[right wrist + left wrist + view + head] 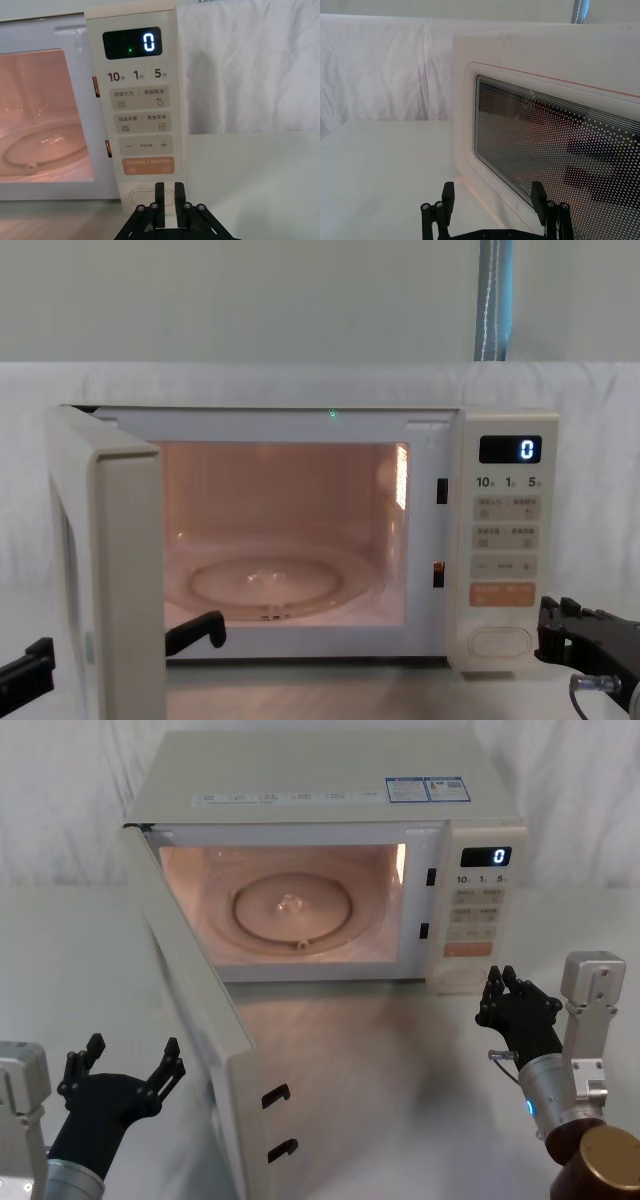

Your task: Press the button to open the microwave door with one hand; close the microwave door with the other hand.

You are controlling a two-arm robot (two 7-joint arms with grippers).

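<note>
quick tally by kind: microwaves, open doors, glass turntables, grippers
microwave: 1
open microwave door: 1
glass turntable: 1
grippers: 2, left gripper with fingers spread, right gripper with fingers together
total: 5

the microwave (135, 100) control panel (141, 107) carries a black display (132, 42) reading "0". directly below the display stand three time marks: "10", "1" and "5", each with a small unit character. below these, the grey keys (141, 98) and the orange key (145, 166) carry small Chinese print; one grey key shows "−" and "+".
</note>
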